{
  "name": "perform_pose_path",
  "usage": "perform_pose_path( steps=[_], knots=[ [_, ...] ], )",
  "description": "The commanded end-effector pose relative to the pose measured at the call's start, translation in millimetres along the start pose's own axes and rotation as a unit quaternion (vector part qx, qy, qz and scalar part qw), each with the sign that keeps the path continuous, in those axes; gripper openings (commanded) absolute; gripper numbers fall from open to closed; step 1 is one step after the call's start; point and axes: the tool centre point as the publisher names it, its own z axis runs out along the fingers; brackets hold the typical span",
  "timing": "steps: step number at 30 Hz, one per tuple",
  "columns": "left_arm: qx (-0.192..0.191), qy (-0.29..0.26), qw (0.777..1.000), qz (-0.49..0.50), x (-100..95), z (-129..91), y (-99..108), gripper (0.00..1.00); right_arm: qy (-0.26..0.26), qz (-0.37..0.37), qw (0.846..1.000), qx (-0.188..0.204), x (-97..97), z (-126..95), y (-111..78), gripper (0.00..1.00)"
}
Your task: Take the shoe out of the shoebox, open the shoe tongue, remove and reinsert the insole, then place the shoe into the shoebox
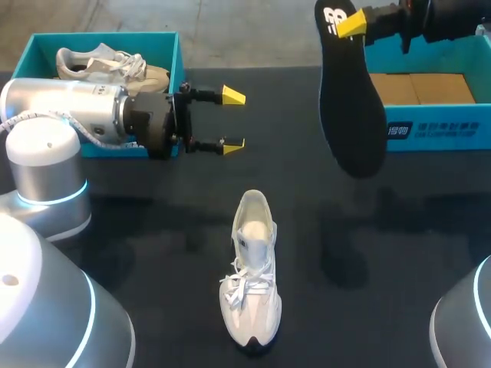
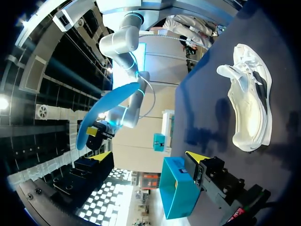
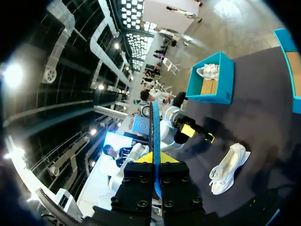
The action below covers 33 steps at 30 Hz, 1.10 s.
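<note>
One white shoe rests on its sole on the bench, long axis running away from the robot, heel opening at the far end. The insole hangs beyond the shoe and to its right, upper end pinched between the right gripper's fingers, free end down. The left gripper, fingers spread and empty, hovers beyond the shoe to its left. Reinsertion likely requires bringing the free end over the heel opening. The left shoebox and right shoebox lie well beyond the shoe.
</note>
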Motion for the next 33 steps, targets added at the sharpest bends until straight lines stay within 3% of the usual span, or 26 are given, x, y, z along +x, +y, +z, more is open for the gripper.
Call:
perform_pose_path(
  steps=[1, 5, 17, 21, 25, 33],
  knots=[
    [0.000, -0.001, 1.000, 0.001, 1.2, 1, 0, 1.00, -0.021, 0.019, 1.000, -0.008, -5.3, 10, 8.0, 0.00],
    [0.000, -0.001, 1.000, 0.001, 1.2, 1, 0, 1.00, -0.041, 0.052, 0.998, -0.021, -25.3, 16, 17.8, 0.00],
    [0.000, -0.001, 1.000, 0.001, 1.2, 1, 0, 1.00, -0.022, 0.117, 0.993, -0.017, -82.2, 17, 51.8, 0.00],
    [0.000, -0.001, 1.000, 0.001, 1.2, 1, 0, 1.00, -0.035, 0.122, 0.992, -0.011, -89.3, 21, 65.2, 0.00],
    [0.000, -0.001, 1.000, 0.001, 1.2, 1, 0, 1.00, -0.049, 0.141, 0.988, -0.033, -94.9, 26, 76.5, 0.00],
    [0.000, -0.001, 1.000, 0.001, 1.2, 1, 0, 1.00, -0.049, 0.154, 0.986, -0.045, -96.6, 27, 77.7, 0.00]
  ],
)
